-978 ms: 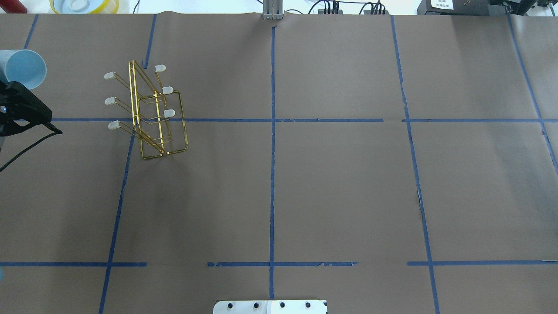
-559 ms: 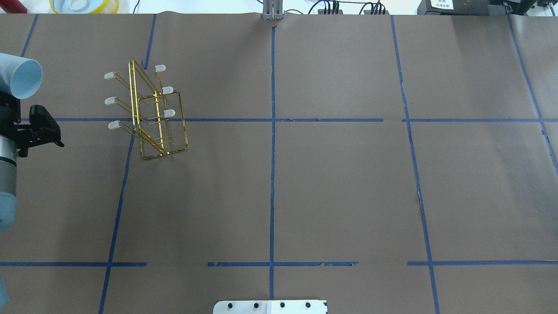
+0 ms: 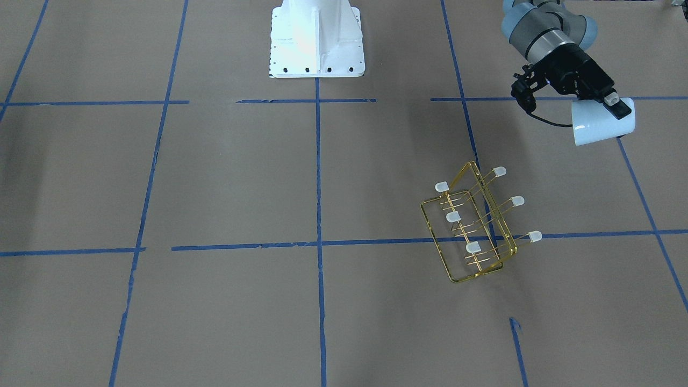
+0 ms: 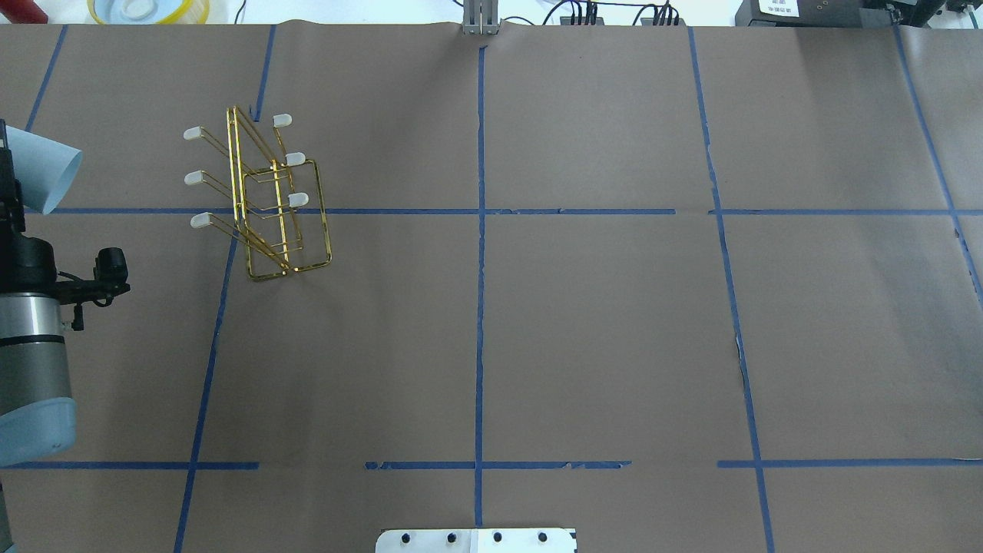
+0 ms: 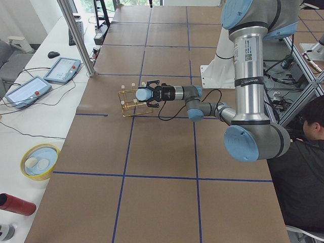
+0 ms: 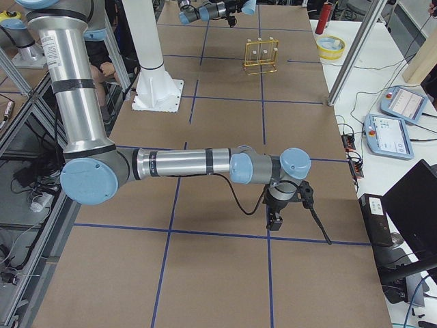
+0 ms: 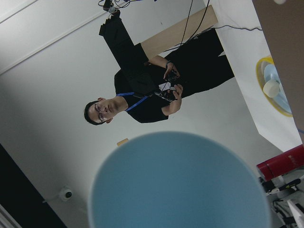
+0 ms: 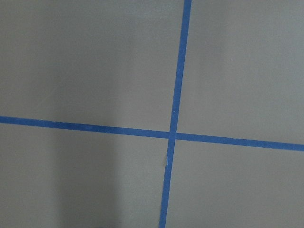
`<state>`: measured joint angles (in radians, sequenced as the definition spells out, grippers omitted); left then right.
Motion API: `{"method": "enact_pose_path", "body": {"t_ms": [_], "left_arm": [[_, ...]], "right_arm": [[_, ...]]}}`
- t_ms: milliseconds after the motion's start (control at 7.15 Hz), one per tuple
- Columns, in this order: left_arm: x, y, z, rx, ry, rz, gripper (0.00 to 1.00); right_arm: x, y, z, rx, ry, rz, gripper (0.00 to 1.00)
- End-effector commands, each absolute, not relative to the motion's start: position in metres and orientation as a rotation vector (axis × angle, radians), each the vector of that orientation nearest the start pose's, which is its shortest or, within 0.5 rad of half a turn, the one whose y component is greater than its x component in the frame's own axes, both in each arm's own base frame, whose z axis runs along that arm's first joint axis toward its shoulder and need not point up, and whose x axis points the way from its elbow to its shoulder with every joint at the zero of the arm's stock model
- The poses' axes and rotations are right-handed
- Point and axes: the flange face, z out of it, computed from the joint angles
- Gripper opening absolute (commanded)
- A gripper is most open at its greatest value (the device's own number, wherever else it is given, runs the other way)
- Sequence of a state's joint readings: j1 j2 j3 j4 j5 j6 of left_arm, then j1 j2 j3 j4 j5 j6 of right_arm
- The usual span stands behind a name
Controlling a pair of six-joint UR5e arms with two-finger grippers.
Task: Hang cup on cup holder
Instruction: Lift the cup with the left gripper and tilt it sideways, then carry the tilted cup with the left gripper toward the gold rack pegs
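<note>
Over tabletop's [image 3: 215,177] left edge: left gripper [image 3: 613,110] jaws clamped across cup [image 3: 594,129] sidewall (looks light, slick, squashable; squeeze gently, mouth free); right gripper [image 6: 275,219] jaws, cannot tell.

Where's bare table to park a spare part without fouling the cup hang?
Bare paper: everything right of the centre tape line, and the near row between the cup holder and the base plate. Crowded: the far-left corner, where the cup holder stands and the left end effector holds the cup beside it, apart.
</note>
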<state>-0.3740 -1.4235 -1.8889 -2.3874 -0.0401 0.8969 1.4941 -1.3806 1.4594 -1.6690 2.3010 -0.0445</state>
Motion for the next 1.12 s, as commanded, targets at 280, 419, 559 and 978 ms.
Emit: {"method": "enact_pose_path", "body": {"t_ms": [280, 419, 559, 978], "left_arm": [[0.303, -0.342, 0.446, 1.01, -1.333, 0.874, 0.0], [0.304, -0.339, 0.45, 1.069, -1.274, 0.808, 0.0], [0.305, -0.337, 0.455, 1.115, -1.223, 0.758, 0.0], [0.293, -0.333, 0.48, 1.126, -1.207, 0.757, 0.0]], "right_arm": [[0.023, -0.573, 0.625, -0.031, -0.73, -0.108, 1.0], [0.023, -0.573, 0.625, -0.031, -0.73, -0.107, 1.0], [0.022, -0.573, 0.625, -0.031, -0.73, -0.11, 1.0], [0.023, -0.573, 0.625, -0.031, -0.73, -0.107, 1.0]]}}
